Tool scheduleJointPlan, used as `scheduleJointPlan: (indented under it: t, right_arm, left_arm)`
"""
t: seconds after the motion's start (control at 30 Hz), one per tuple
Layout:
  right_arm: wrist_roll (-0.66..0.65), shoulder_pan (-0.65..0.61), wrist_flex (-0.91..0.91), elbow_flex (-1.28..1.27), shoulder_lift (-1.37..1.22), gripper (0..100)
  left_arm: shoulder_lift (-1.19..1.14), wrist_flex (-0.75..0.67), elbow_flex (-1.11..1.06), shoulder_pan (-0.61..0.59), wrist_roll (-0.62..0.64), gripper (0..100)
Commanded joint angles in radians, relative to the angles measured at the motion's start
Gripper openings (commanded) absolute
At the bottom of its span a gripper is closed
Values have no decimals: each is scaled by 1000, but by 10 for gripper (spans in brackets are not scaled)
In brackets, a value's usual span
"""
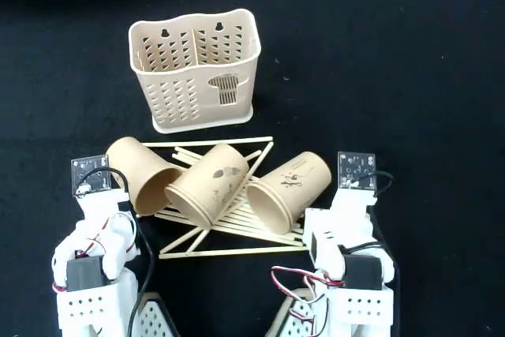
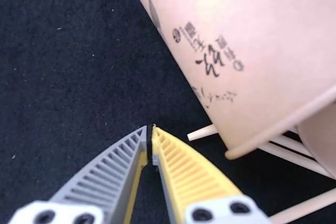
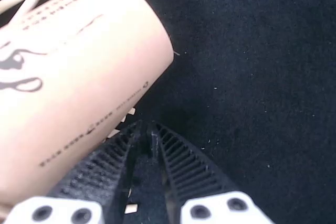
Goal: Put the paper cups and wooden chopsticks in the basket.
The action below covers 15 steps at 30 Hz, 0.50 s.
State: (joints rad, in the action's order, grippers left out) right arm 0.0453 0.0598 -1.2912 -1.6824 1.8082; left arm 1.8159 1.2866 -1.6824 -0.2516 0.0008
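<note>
Basket stands upright at the far middle of the black surface in the high view. Three paper cups lie on their sides nearer the arms: left cup, middle cup and right cup, all resting on scattered wooden chopsticks. Left arm and right arm flank the pile.

Left wrist view: left gripper is clenched, tips touching, grasping nothing, just beside the left cup's rim and a chopstick end.

Right wrist view: right gripper is clenched and empty, next to the right cup's side wall.
</note>
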Motion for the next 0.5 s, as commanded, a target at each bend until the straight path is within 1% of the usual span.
scheduleJointPlan:
  t: [0.0, 0.37, 0.47]
  right_arm:
    - [0, 8, -3, -2, 67, 15]
    - [-3, 17, -2, 2, 70, 18]
    - [-3, 44, 0, 22, 71, 18]
  left_arm:
    - [3, -14, -16, 10, 6, 31]
    - [3, -14, -16, 10, 6, 31]
    - [3, -14, -16, 10, 6, 31]
